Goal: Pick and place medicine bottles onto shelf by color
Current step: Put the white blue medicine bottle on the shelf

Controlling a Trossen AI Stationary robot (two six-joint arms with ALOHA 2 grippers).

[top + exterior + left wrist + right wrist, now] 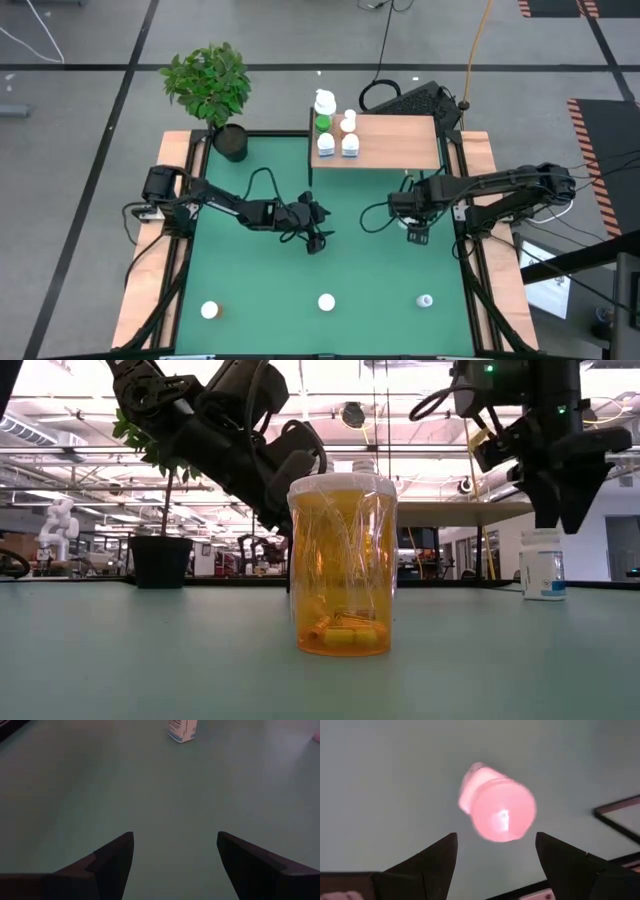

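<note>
Right gripper (417, 236) at centre-right of the high view, fingers spread, nothing held, hanging over a white-capped bottle (497, 810) on the green surface (380, 280). Left gripper (318, 243) mid-frame, also wide open and empty. Shelf (395, 141) at top centre carries six bottles (336, 130) on its left end. Orange pill bottle (342, 565), white-capped bottle (210, 310) and another (426, 300) stand along the lower edge.
</note>
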